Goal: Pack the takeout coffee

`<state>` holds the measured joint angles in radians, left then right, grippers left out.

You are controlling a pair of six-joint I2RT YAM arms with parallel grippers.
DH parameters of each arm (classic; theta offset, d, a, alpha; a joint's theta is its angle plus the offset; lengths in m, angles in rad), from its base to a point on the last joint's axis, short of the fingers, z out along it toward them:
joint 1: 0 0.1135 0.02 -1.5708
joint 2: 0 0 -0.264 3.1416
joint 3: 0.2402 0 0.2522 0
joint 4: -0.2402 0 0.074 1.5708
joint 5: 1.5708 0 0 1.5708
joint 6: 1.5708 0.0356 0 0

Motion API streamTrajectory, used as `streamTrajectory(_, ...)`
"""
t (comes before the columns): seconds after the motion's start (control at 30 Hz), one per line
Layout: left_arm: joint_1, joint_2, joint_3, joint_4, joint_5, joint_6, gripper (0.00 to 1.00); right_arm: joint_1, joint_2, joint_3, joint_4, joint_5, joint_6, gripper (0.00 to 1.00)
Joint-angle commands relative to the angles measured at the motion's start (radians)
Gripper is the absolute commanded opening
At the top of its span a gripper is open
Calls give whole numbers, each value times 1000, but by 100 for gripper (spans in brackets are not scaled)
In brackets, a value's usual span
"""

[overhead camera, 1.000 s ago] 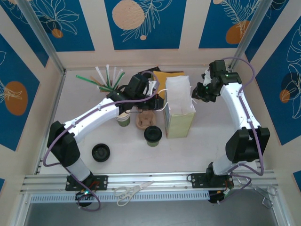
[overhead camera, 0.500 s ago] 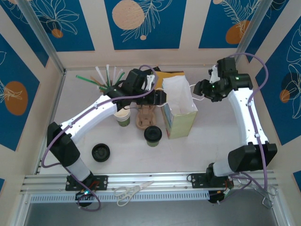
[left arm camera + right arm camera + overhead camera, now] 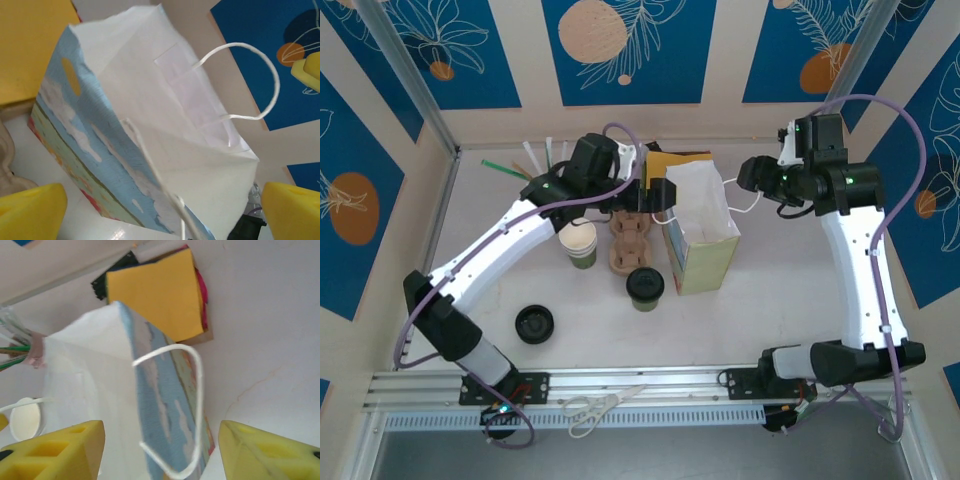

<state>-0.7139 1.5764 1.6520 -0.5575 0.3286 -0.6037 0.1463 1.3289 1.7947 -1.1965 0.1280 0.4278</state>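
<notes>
Now at the left pincer: yellow pads spread wide, nothing clamped, poised at the left rim of the paper bag and looking into its open white mouth. At the right pincer: likewise gaping, nothing pinched, with the bag's white cord handle looping loose between the pads, just off the bag's right rim.

On the bag's side, print only: blue sky, white clouds, a yellow sun, a green strip below.

Just left of the bag's base, upright on the table: the takeout coffee, black lid on. Behind it, also left of the bag: a brown pulp cup carrier. Further left: a lidless green cup. Well left of the bag, nearer the arm bases: a loose black lid. Behind the bag: a yellow sheet.
</notes>
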Motion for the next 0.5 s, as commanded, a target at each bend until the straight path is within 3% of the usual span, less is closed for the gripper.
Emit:
streamTrajectory(0.0,16,-57,43,-29,-25,19,100,104,-11,74,-39,97,23,60)
streamTrajectory(0.2,83,-176,-28,-86,-124,16,100,381,71,220,-88,272,66,55)
streamTrajectory(0.47,225,-407,-224,-174,-227,13,100,669,284,439,-144,407,103,54)
